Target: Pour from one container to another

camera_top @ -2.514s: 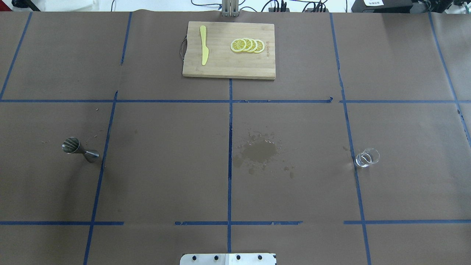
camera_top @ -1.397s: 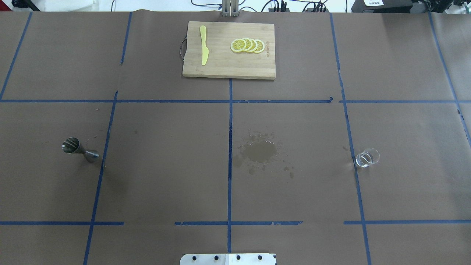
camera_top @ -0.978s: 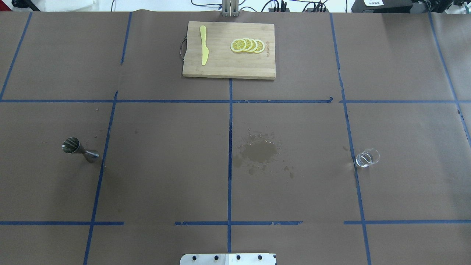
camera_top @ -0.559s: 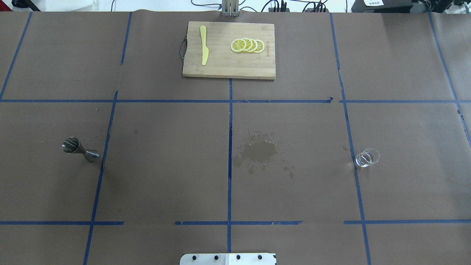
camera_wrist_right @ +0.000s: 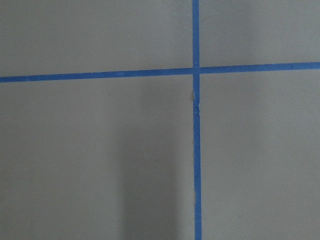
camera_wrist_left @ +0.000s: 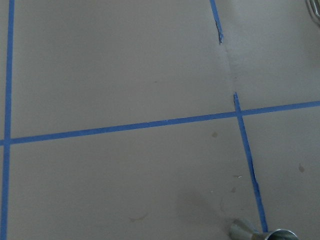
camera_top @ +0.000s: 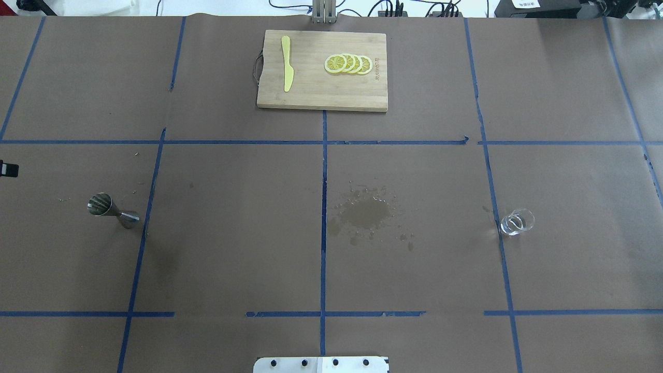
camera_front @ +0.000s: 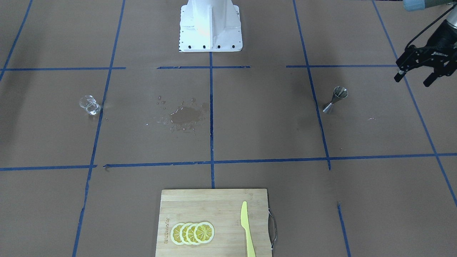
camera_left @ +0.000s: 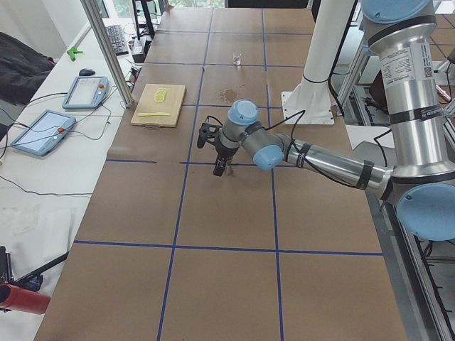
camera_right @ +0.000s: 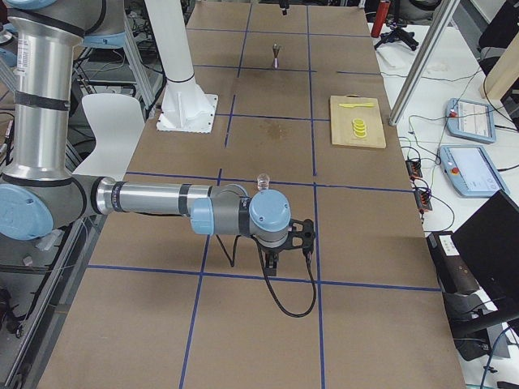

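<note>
Left pincer (camera_front: 413,79) spread open, empty, hovering left of the steel jigger (camera_front: 335,100), clear of it. Jigger upright on the left of the worktop (camera_top: 233,233), beside a tape line. Glass cup (camera_top: 516,222) upright on the right side, well apart. Wet patch (camera_top: 365,213) between them. Right pincer (camera_right: 272,263): open.

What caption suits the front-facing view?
Left gripper open near the upright jigger; glass cup stands beyond a spill.
</note>
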Available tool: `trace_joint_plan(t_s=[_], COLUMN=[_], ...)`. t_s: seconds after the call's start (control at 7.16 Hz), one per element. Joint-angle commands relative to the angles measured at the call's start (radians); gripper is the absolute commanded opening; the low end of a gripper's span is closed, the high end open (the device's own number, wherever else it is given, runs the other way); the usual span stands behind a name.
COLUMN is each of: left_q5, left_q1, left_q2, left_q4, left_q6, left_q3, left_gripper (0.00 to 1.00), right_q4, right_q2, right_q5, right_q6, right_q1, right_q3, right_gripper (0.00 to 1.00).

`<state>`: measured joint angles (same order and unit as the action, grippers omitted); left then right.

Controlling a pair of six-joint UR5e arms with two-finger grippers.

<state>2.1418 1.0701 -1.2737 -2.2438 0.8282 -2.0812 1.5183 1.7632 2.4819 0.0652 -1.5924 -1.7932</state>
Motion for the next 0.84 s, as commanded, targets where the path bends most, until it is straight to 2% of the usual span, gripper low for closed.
trace_joint_plan(t_s=[0.0,0.14,0.28,0.56,0.7], left_q5=[-0.115,-0.2,-0.317,-0.609,-0.743], left_q1=[-0.166,-0.273,-0.398,-0.644,-0.724], left_q2=[0.092,0.1,0.103,0.106,0.125], left_q4=[-0.152,-0.152,-0.151,-0.14,-0.122], left_q6=[0.209,0.327,0.458,0.661,0.733], left_q3=[-0.058,-0.098,-0.12,-0.134,-0.132], left_gripper=[1.0,1.0,1.0,1.0,1.0], right_q4=[-0.032,-0.118,-0.247,-0.467,-0.516], right_q2=[0.1,0.143,0.157,0.186,0.215], right_q5=[-0.035,-0.04,-0.069,-0.229,-0.262], right_q6=[0.216,0.349,0.521,0.866,0.942], right_q1=[0.102,0.165,0.245,0.485,0.55], right_q3=[-0.204,-0.26,-0.265,-0.282,-0.317], right_gripper=[1.0,1.0,1.0,1.0,1.0])
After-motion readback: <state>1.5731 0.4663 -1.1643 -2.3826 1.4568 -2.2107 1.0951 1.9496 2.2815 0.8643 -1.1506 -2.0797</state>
